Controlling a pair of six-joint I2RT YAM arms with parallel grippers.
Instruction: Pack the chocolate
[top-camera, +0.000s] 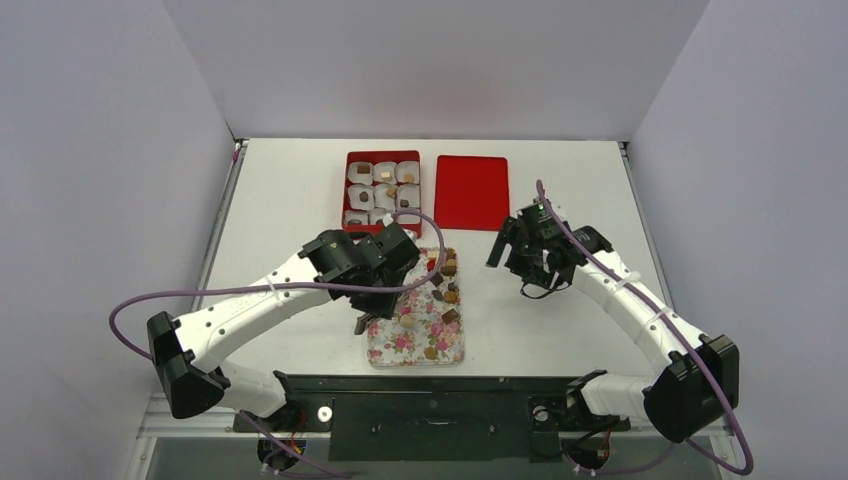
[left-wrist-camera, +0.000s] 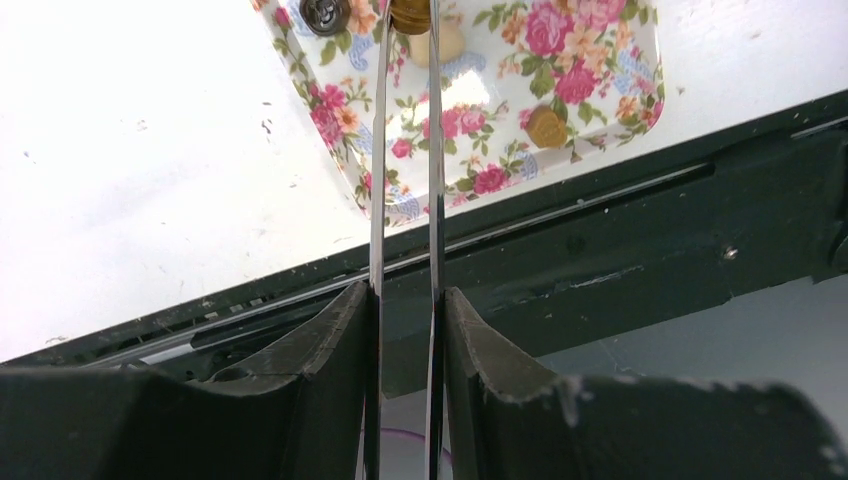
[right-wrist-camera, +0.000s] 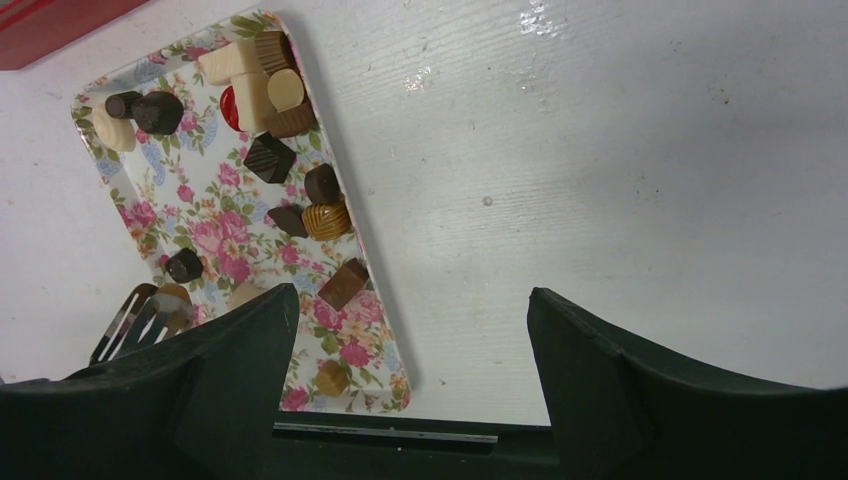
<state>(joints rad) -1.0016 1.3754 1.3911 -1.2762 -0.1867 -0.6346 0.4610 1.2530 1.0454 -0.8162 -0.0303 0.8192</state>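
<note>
The chocolate (top-camera: 447, 268) lies as several loose brown, tan and cream pieces on a floral tray (top-camera: 398, 352). My left gripper (top-camera: 378, 300) is shut on metal tongs (top-camera: 360, 323) over the tray's near left part. In the left wrist view the gripper (left-wrist-camera: 408, 295) clamps the two thin blades (left-wrist-camera: 378, 150), and a brown piece (left-wrist-camera: 410, 14) sits between their tips at the frame's top edge. My right gripper (top-camera: 527, 268) is open and empty above bare table right of the tray. Its wrist view (right-wrist-camera: 410, 295) shows the chocolate (right-wrist-camera: 270, 158), the tray (right-wrist-camera: 215, 235) and the tongs (right-wrist-camera: 125, 325).
A red box (top-camera: 382, 190) with white paper cups, some holding pieces, stands behind the tray. Its red lid (top-camera: 472, 192) lies to the right of it. The black base rail (top-camera: 430, 385) runs along the table's near edge, close to the tray's near end (left-wrist-camera: 600, 40).
</note>
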